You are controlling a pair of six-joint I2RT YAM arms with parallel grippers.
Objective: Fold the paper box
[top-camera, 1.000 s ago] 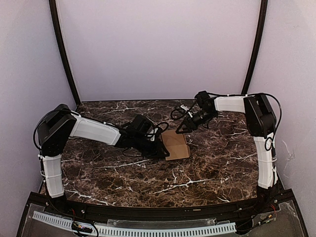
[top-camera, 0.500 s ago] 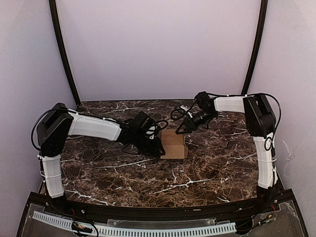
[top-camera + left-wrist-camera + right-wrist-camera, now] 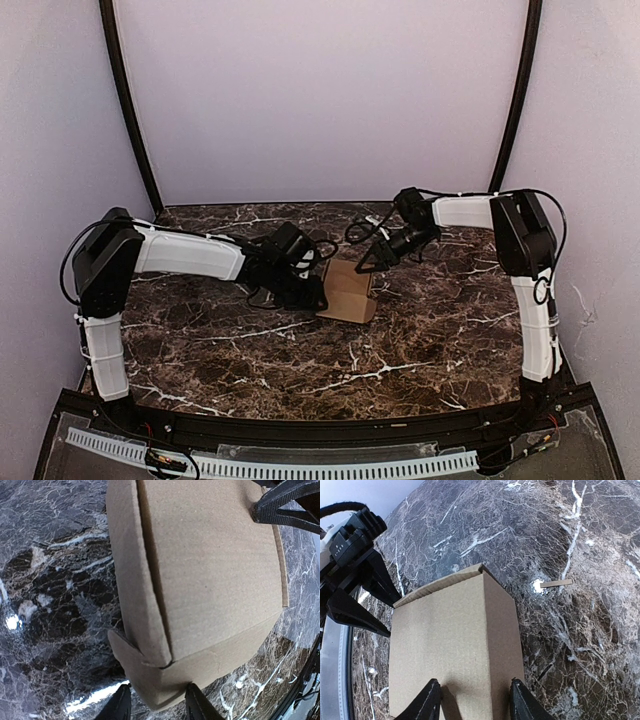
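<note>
- The left arm (image 3: 190,257) rises from its base at the near left corner of the desk (image 3: 400,350), then reaches right toward the middle, with black cables looped at its wrist.
- The left tool (image 3: 157,707) sits at the left side of the paper box (image 3: 347,290). Its jaws are apart and straddle a corner of the cardboard. One finger (image 3: 196,702) touches the box edge, while the other finger (image 3: 121,705) is just beside it with a sliver of dark desk between.
- The paper box is plain brown cardboard, already folded into a box shape. It stands near the middle of the dark marbled desk, between the two tools. The left wrist view shows one panel overlapping the next along a long seam, with a small tab poking out at the corner. The right wrist view shows a narrow gap under the edge of the top panel. I cannot tell whether the box sits flat or tipped.
- The right tool (image 3: 474,702) meets the box at its far right corner. Its jaws are apart, with one finger (image 3: 427,702) over the top face and the other finger (image 3: 521,700) by the side face. I cannot tell whether they pinch the cardboard.
- A small tan strip (image 3: 556,583) lies on the desk, apart from the box.
- The right arm (image 3: 465,211) climbs from the near right corner and bends left toward the box.
</note>
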